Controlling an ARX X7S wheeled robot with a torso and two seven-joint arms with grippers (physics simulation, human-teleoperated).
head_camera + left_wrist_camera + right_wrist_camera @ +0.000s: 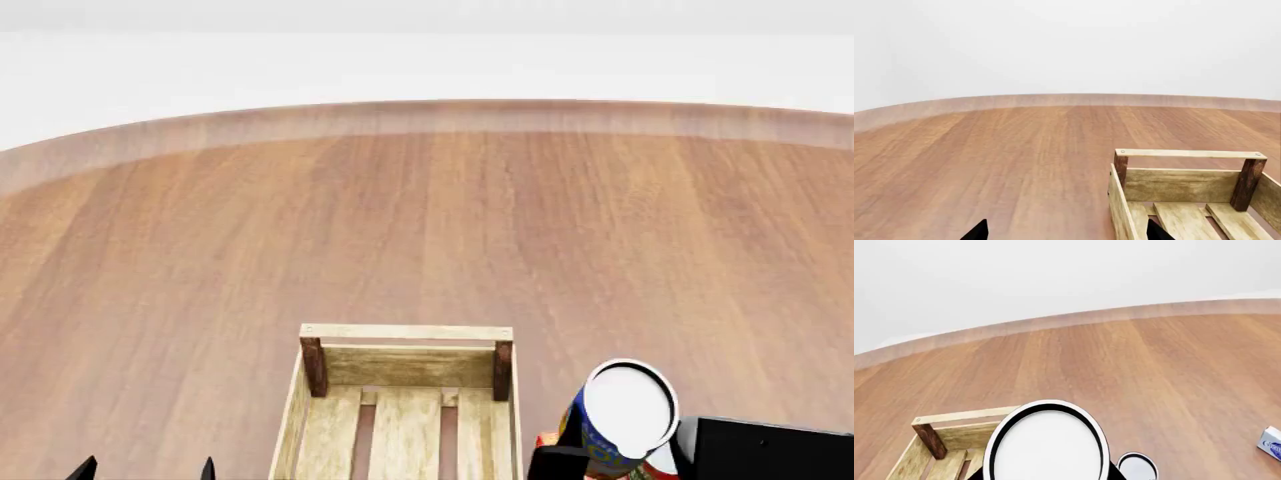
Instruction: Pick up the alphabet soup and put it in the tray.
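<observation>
- Now our right gripper (607, 462) pinches the alphabet soup (622, 415) upright, just right of the tray (404, 332), so we must carry it leftward.
- Our left gripper (1066, 231) hangs spread and empty.

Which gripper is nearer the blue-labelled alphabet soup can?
Right. The right gripper is at the blue-labelled alphabet soup can, beside the light-wood slatted tray; the left gripper sits beyond the tray's opposite side.

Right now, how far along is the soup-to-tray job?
Pickup looks done: the alphabet soup sits raised at the right gripper, beside the tray, not over it. In hand: carrying it across. Left: lowering it onto the slats and releasing. The left gripper is open and idle.
</observation>
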